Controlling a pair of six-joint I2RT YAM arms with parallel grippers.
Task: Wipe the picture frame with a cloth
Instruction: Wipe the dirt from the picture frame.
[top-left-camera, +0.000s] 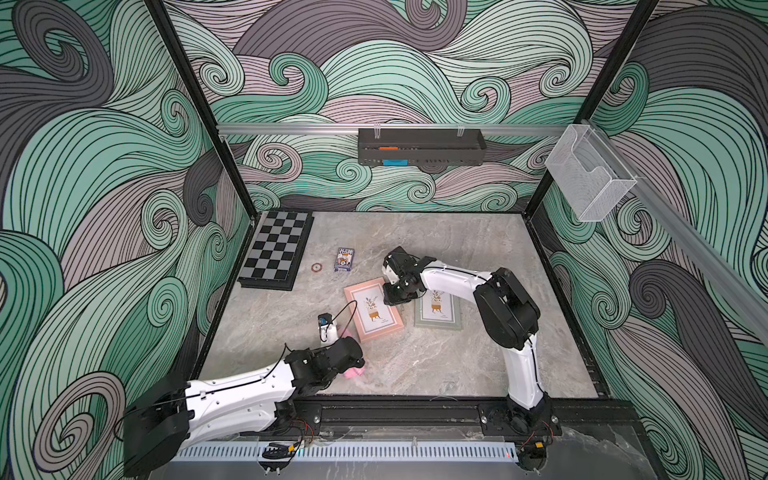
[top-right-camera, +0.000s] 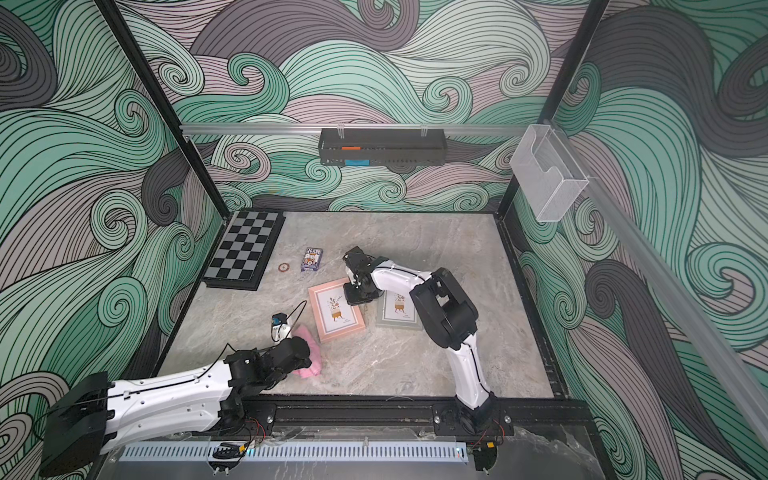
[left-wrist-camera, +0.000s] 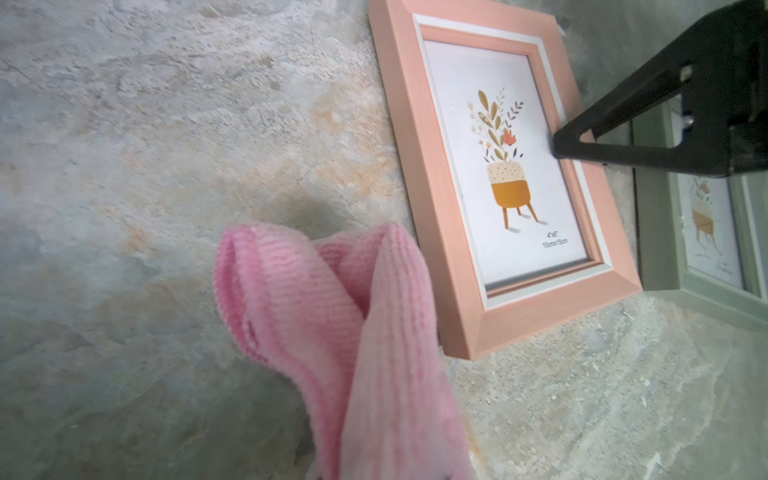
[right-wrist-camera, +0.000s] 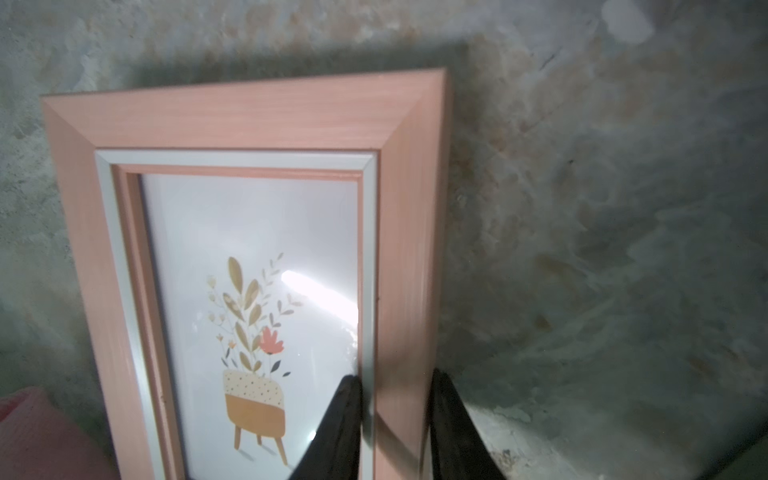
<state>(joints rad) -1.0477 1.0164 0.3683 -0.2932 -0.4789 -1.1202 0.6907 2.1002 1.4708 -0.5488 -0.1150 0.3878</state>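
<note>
Starting at 7 o'clock on the table (top-left-camera: 457, 249): pinched fully shut in the left gripper (top-right-camera: 297, 351), the cloth (left-wrist-camera: 324, 299) — pink, ribbed, bunched into a loose fold and drooping to the tabletop. Soft and light by the look of it; likely to drag and roll under itself rather than glide, so best kept gathered as a pad beneath the fingers and pressed flat. Sits just beside the 7 o'clock corner of the pink picture frame (top-left-camera: 373, 309), not yet on it.

Moving right to that frame: lies flat and face up near table centre, slightly turned. Probably stiff, light and quick to skid on the stone-look top under a wipe; glazed front, so calls for firm but gentle pressure. Best held by a side rail, never the glass. Held just so — clamped partway closed on the 3 o'clock rail by the right gripper (right-wrist-camera: 399, 419), one finger (right-wrist-camera: 343, 419) inside at the glass edge, the other outside the rim. Leaves most of the face bare for a sweep from 7 towards 1 o'clock.

Further right, near, at 3 o'clock of that frame: a second, green frame (top-left-camera: 438, 311), also flat.
</note>
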